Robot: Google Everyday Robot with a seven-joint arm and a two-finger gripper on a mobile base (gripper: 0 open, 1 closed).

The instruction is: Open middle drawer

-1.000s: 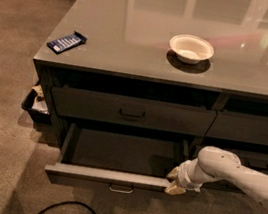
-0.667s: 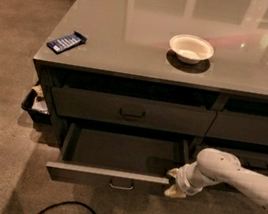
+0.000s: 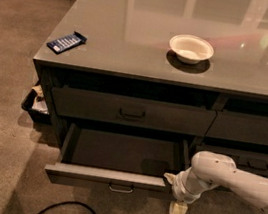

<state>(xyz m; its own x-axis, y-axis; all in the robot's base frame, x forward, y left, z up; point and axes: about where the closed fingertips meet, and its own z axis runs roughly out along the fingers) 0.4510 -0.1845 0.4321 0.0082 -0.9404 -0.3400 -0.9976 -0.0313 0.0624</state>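
- The middle drawer [image 3: 98, 175] stands pulled far out, with the closed upper drawer [image 3: 173, 117] just above it.
- The gripper [image 3: 173, 196] sits at the middle drawer's right front corner — fingers [image 3: 169, 177] spread apart, clamping nothing.

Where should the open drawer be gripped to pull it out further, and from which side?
By the small loop handle at the centre of the drawer front, coming from the front: its bar stands off the flat face. The gripper is at the front's right end, not at the handle.
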